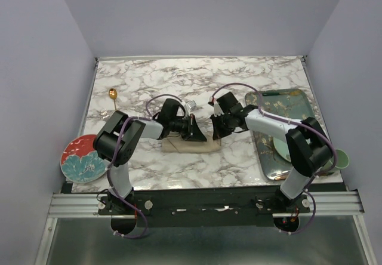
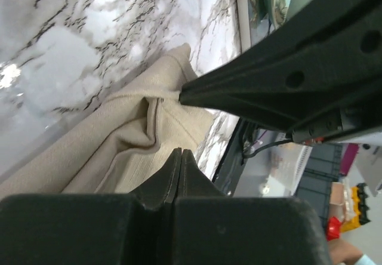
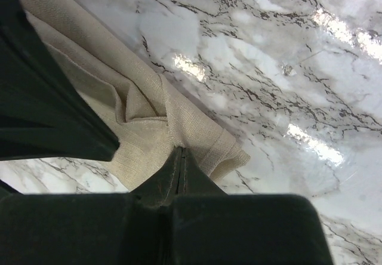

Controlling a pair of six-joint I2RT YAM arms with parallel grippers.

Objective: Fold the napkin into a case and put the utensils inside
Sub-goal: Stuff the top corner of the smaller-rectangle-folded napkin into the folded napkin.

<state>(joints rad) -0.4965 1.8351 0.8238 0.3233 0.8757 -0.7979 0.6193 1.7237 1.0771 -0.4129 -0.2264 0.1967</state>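
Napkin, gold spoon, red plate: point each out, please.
napkin [image 1: 191, 146], top view, middle of the folded strip.
gold spoon [image 1: 111, 92], top view, round bowl.
red plate [image 1: 70, 147], top view, red rim.

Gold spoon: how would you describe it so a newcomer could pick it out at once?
Start at the marble tabletop and go to its left edge, farther back than the red and teal plate. The gold spoon lies there on bare marble, well left of the beige napkin. Its shiny gold round bowl is unlike anything nearby.
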